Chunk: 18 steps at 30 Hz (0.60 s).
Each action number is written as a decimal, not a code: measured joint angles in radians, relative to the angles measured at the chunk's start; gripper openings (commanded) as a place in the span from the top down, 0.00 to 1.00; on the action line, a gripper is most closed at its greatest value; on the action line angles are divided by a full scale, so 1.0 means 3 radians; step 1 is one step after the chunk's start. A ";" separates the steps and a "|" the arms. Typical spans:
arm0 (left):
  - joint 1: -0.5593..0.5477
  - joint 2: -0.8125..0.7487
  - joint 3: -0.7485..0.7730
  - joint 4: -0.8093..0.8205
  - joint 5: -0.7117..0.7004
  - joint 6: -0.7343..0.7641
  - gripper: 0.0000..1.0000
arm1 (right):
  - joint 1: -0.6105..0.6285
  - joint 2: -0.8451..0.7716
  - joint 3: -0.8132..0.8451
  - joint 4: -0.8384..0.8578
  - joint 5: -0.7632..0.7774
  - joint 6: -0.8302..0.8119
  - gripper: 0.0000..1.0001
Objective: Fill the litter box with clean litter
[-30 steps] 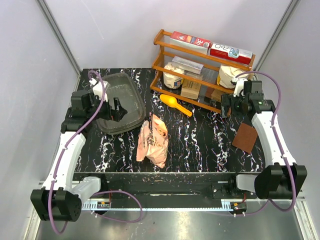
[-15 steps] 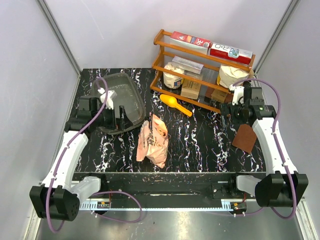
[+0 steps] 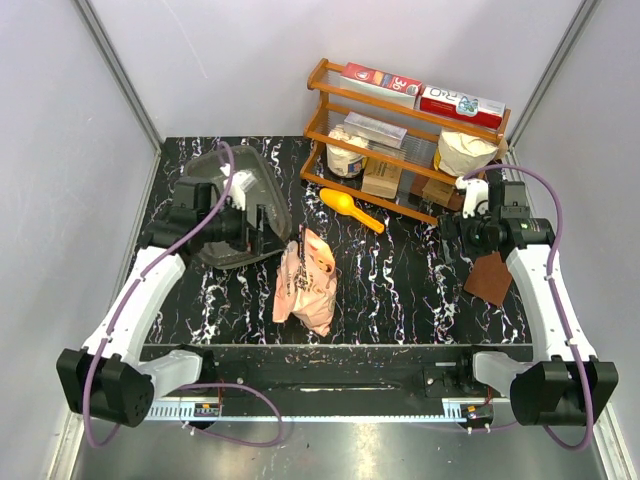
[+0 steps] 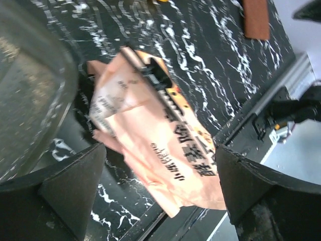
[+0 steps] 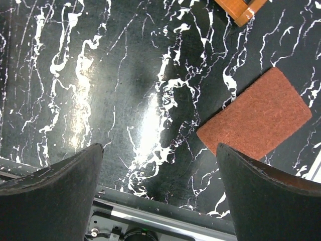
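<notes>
We log the left gripper spread wide, just beside the litter box, which sits tilted near the far-left corner. The pink litter bag lies mid-worktop, toward the near edge. The right gripper is spread too, by the right edge.

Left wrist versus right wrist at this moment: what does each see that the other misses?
Left wrist only: the pink bag on the table, and part of the litter box at the left edge. Right wrist only: a corner of the wooden rack. Both: the brown pad, the black marbled table and its front rail.
</notes>
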State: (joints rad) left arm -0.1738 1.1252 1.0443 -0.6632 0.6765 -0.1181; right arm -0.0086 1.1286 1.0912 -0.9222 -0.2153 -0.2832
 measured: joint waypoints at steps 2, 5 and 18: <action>-0.0181 0.0029 0.0048 0.0033 0.0055 0.0008 0.13 | 0.0000 0.0004 0.0000 0.0010 0.0051 0.0018 0.00; -0.0402 0.0109 0.0107 0.0053 0.0085 0.0005 0.17 | 0.0000 0.0034 0.0000 0.0014 0.0071 0.0029 0.00; -0.1143 0.0530 0.0114 -0.0126 -0.0264 0.0029 0.44 | 0.0000 0.0113 0.0001 0.0019 -0.0055 -0.0106 0.00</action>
State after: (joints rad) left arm -0.5167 1.2842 1.0786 -0.7010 0.5972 -0.1093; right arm -0.0086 1.1625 1.0916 -0.9165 -0.2317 -0.3149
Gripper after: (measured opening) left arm 0.649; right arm 0.994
